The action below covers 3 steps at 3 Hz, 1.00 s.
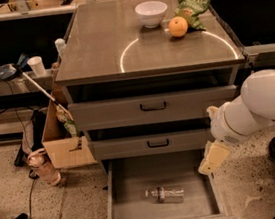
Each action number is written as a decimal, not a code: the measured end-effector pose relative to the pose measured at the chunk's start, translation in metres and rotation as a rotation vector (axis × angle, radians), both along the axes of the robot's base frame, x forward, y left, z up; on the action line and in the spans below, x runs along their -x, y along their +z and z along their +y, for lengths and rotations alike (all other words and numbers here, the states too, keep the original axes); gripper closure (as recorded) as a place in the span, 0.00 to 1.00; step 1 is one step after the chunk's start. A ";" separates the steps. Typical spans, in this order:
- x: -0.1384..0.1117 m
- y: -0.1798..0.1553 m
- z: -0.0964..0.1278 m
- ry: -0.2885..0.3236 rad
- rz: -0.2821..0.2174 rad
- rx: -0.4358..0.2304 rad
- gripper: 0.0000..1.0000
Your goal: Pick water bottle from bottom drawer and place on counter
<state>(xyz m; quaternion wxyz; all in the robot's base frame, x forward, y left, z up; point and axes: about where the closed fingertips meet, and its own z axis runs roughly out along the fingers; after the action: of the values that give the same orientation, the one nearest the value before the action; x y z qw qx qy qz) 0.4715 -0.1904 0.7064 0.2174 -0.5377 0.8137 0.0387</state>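
The water bottle (165,194) lay on its side on the floor of the bottom drawer (132,183), roughly mid-width and towards the front, touching neither wall. The drawer stood pulled out.

The tool (213,157) hung over the drawer's right wall (212,187), apart from the bottle. It was open.

The likeliest trouble was the bottle itself: being round and lying flat, it would probably roll away if touched off-centre. A descent from that spot could also clip the right wall, and a lift close to the cabinet might catch the middle drawer (157,143).

On the counter (109,44), a careless placement near the orange (178,26) could set it rolling.
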 end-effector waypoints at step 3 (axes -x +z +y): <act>-0.002 -0.014 -0.014 0.032 -0.025 -0.007 0.00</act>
<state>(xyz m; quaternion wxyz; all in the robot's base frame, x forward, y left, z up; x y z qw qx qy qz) 0.4731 -0.2049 0.6923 0.2290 -0.5503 0.8021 0.0381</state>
